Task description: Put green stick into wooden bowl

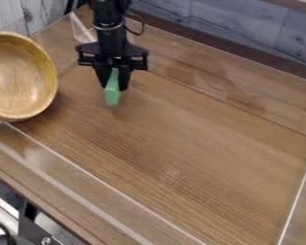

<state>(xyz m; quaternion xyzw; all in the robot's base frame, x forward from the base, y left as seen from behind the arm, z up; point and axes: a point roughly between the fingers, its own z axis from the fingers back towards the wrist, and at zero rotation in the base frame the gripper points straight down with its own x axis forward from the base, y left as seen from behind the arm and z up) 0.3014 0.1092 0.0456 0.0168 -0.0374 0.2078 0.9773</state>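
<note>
The green stick [112, 91] hangs upright between the black fingers of my gripper [114, 75], which is shut on its upper end. Its lower end sits just above the wooden table. The wooden bowl [18, 75], round and light tan, stands at the left edge of the view, a short way left of the stick, and nothing lies in it. The gripper points straight down, to the right of the bowl's rim.
The brown wood-grain table [182, 144] stretches to the right and toward the front. A pale raised border [142, 212] runs along its front and right sides. A grey plank wall [232, 24] stands behind.
</note>
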